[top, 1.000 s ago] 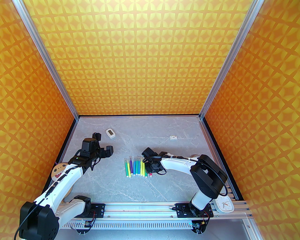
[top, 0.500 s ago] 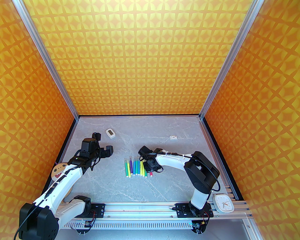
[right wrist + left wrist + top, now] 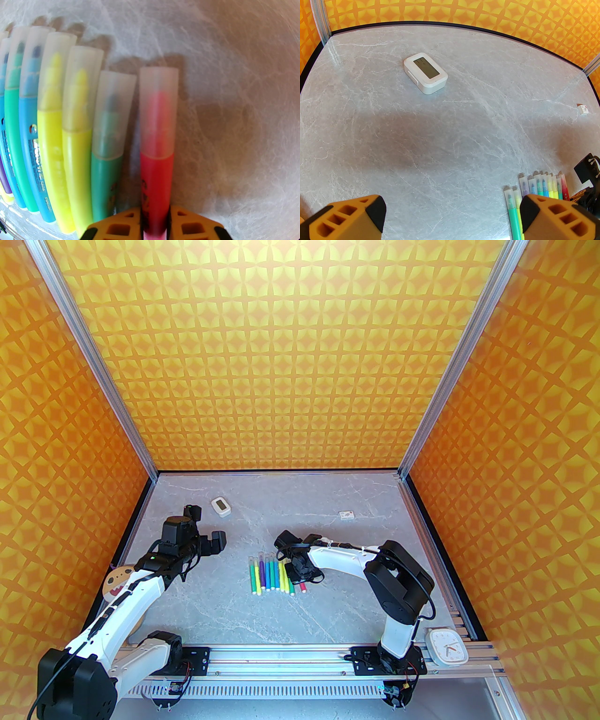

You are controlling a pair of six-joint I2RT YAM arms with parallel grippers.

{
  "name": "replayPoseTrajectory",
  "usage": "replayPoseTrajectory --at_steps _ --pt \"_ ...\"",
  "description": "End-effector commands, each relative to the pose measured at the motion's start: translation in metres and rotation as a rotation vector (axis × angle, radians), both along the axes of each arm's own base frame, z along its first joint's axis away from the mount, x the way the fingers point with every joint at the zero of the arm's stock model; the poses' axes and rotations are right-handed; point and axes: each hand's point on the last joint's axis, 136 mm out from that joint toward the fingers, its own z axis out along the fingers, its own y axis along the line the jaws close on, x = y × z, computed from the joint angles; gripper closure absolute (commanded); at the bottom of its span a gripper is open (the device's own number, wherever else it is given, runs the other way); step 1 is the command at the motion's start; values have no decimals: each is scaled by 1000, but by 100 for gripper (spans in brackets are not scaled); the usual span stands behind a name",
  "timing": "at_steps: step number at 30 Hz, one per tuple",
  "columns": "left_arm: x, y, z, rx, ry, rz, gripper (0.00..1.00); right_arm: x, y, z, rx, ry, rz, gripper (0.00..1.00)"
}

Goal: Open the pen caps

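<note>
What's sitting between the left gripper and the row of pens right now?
Nothing. The top view shows a bare stretch of grey marble table between the open left gripper and the nearest green pen of the row.

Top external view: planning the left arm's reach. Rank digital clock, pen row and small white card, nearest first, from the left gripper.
1. Digital clock, just beyond the left gripper.
2. Pen row, to its right.
3. Small white card, farther right.
</note>
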Motion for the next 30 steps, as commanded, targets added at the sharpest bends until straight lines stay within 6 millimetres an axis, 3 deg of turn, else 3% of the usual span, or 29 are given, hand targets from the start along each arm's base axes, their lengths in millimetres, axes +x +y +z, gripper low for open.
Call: replayPoseTrajectory --at_steps 1,14,30 --pt "-2 -8 12 -32 -22 -25 1 7 -31 -32 -152 -23 -13 82" --pt "0 -18 12 -92 -25 -50 1 24 -33 0 -128 -117 1 89" --pt "1 -48 15 -248 -5 -150 0 52 -3 77 63 -277 136 95"
